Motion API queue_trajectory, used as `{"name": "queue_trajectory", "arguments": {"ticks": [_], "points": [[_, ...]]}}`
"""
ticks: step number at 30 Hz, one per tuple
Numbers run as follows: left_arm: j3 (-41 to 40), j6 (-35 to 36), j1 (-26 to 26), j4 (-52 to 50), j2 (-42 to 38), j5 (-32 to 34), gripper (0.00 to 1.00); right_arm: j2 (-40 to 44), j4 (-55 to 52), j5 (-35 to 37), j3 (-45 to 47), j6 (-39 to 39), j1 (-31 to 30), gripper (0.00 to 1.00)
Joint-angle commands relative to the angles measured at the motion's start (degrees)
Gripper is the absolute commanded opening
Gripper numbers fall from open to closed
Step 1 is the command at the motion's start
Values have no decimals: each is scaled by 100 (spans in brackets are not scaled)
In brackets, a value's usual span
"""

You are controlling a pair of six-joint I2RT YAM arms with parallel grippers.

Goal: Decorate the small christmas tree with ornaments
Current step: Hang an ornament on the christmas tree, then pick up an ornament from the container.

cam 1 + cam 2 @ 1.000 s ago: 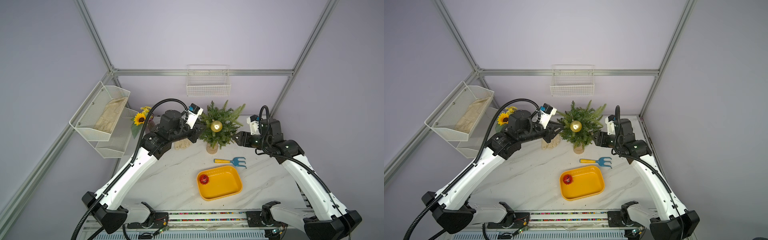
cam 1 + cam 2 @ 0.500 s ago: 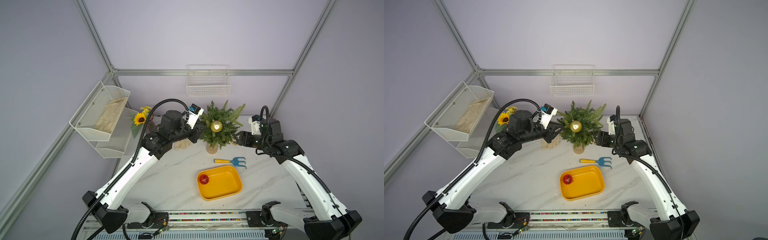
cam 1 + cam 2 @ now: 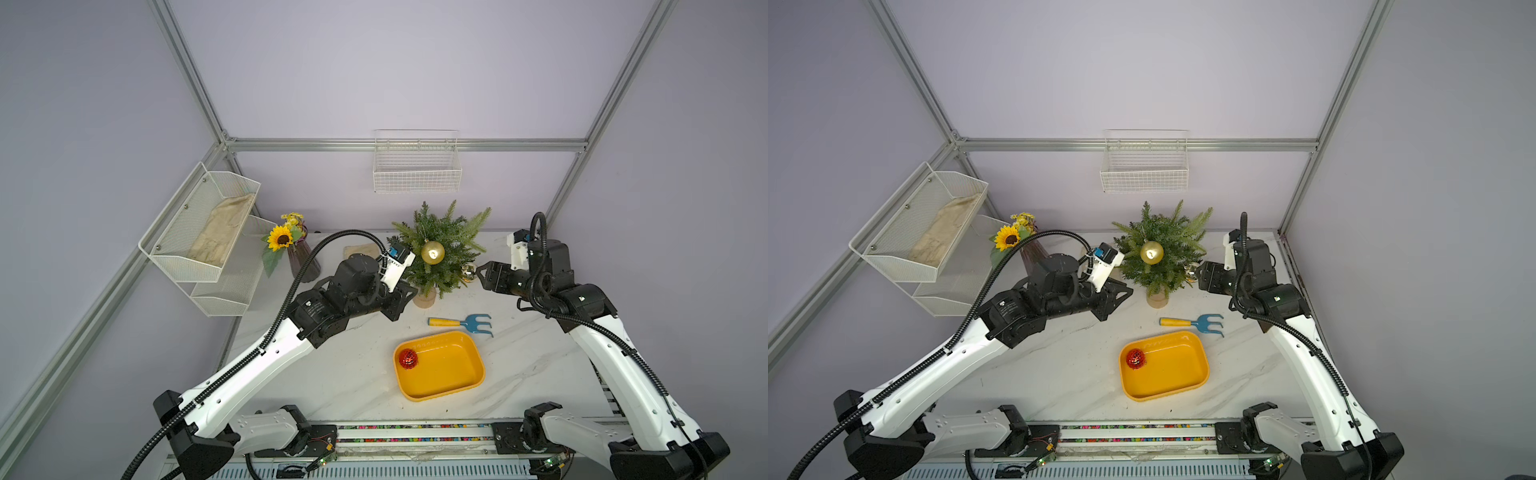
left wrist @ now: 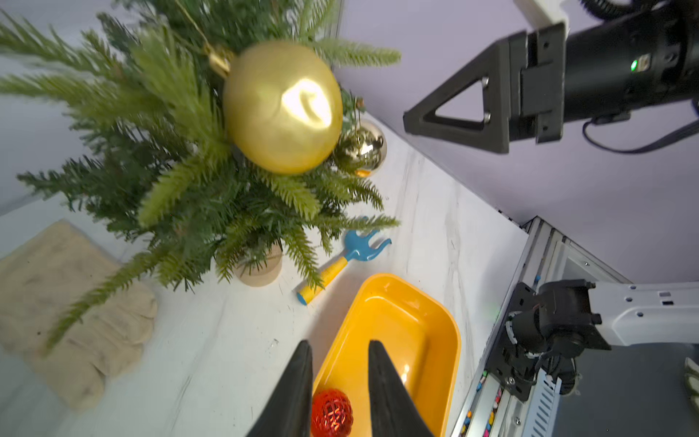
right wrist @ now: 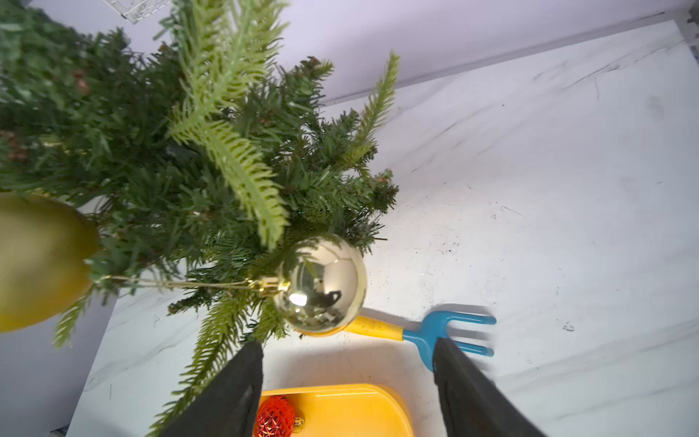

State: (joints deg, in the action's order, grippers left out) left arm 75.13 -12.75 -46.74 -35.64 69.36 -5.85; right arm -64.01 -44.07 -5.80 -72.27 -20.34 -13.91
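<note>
While matte gold bauble (image 3: 432, 252) and shiny gold bauble (image 5: 321, 283) hang on small christmas tree (image 3: 451, 239), left gripper (image 4: 338, 342) and right gripper (image 5: 348, 342) jaws sit apart, empty.

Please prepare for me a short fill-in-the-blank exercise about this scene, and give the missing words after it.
1. The red ornament lies in the ____ tray.
2. ____ ornaments hang on the small christmas tree.
3. The toy rake has a yellow handle and a ____ head.
4. The right claw holds nothing; its jaws stand ____ beside the shiny gold ornament.
Missing words: yellow; two; blue; open.
</note>
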Motion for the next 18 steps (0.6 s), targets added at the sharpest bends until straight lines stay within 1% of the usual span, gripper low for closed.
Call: {"name": "queue_trajectory", "arguments": {"ticks": [1, 5, 8, 12, 18], "points": [[-389, -487, -329, -219, -70, 486, 31, 80, 130, -20, 166, 200, 197, 73], [-464, -781, -804, -512, 263, 866, 36, 60, 209, -96, 305, 314, 273, 74], [-321, -979, -1137, -958, 730, 1182, 41, 48, 249, -147, 392, 362, 287, 74], [-95, -1369, -1298, -1606, 1500, 1255, 44, 75, 299, -232, 476, 407, 297, 74], [-204, -2225, -1502, -1707, 2080, 1242, 47, 131, 355, -295, 571, 478, 302, 74]]}}
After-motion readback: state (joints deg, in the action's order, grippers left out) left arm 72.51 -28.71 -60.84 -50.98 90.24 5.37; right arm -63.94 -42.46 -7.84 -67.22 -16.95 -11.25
